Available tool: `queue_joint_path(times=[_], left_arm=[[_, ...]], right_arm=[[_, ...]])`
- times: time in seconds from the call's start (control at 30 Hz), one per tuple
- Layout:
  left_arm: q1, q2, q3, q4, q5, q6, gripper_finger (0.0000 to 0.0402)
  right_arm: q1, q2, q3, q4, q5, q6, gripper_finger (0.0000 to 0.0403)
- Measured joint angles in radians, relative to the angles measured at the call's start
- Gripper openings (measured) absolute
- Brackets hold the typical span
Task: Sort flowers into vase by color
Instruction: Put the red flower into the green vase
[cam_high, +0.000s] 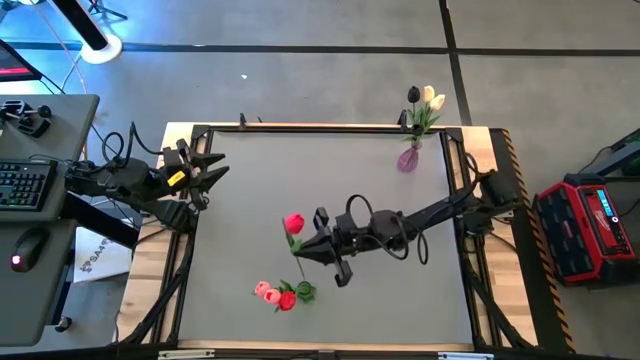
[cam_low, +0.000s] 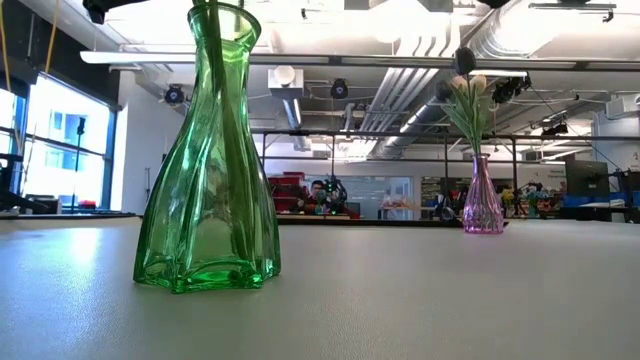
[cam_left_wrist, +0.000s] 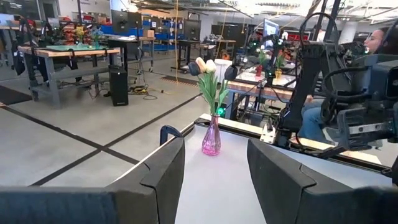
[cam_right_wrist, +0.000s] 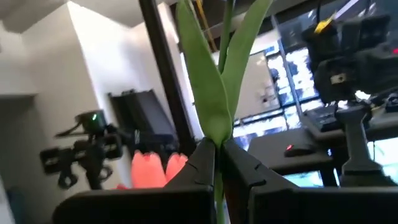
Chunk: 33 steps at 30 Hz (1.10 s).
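From above, we see the right gripper (cam_high: 318, 243) near the middle of the table (cam_high: 250, 190), clamped on the stem of a red tulip (cam_high: 293, 223) whose head lies at about ten o'clock from the fingers. At roughly seven o'clock from it sits a green vase (cam_high: 304, 291) with red and pink flowers (cam_high: 272, 294) in it. At the table's one o'clock corner stands a purple vase (cam_high: 408, 158) with cream and near-black tulips (cam_high: 424, 99). The left gripper (cam_high: 210, 165) waits at the nine o'clock edge, fingers apart.

At table level, the green vase (cam_low: 210, 160) looms close at nine o'clock with stems inside, while the purple vase (cam_low: 483, 196) stands well apart at two o'clock, carrying its pale tulips (cam_low: 468, 86).

The left wrist camera looks between spread fingers (cam_left_wrist: 161, 171) at the purple vase (cam_left_wrist: 211, 138) and its tulips (cam_left_wrist: 208, 67) straight ahead at twelve o'clock.

The right wrist camera shows the fingers (cam_right_wrist: 200, 163) pinched together on a green stem and leaf (cam_right_wrist: 208, 87), with pink heads (cam_right_wrist: 157, 168) behind them at nine o'clock.

We judge the sorting well along: pale and dark flowers in the purple vase, reds and pinks in the green. The held red tulip remains to be placed, likely in the green vase; we see no loose flowers on the table.
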Motion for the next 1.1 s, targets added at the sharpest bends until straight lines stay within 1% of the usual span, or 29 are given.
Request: queue_joint_path(times=[0.17, 0.37, 0.47, 0.63, 0.9, 1.1], left_arm=[[0.0, 0.0, 0.0, -0.001, 0.0, 0.0, 0.0163], [0.0, 0.0, 0.0, -0.002, 0.0, 0.0, 0.0163], [0.0, 0.0, 0.0, -0.002, 0.0, 0.0, 0.0163], [0.0, 0.0, 0.0, -0.002, 0.0, 0.0, 0.0163], [0.0, 0.0, 0.0, -0.002, 0.0, 0.0, 0.0163], [0.0, 0.0, 0.0, -0.001, 0.0, 0.0, 0.0163]], right_arm=[[0.009, -0.025, -0.034, -0.012, -0.076, 0.019, 0.0], [0.015, -0.025, -0.07, 0.067, -0.139, 0.014, 0.0], [0.013, -0.026, -0.07, 0.041, -0.177, 0.011, 0.0], [0.012, -0.021, -0.071, -0.004, -0.185, -0.024, 0.0], [0.005, -0.024, -0.066, 0.081, -0.186, -0.014, 0.0], [0.005, -0.024, -0.045, 0.078, -0.185, -0.039, 0.0]])
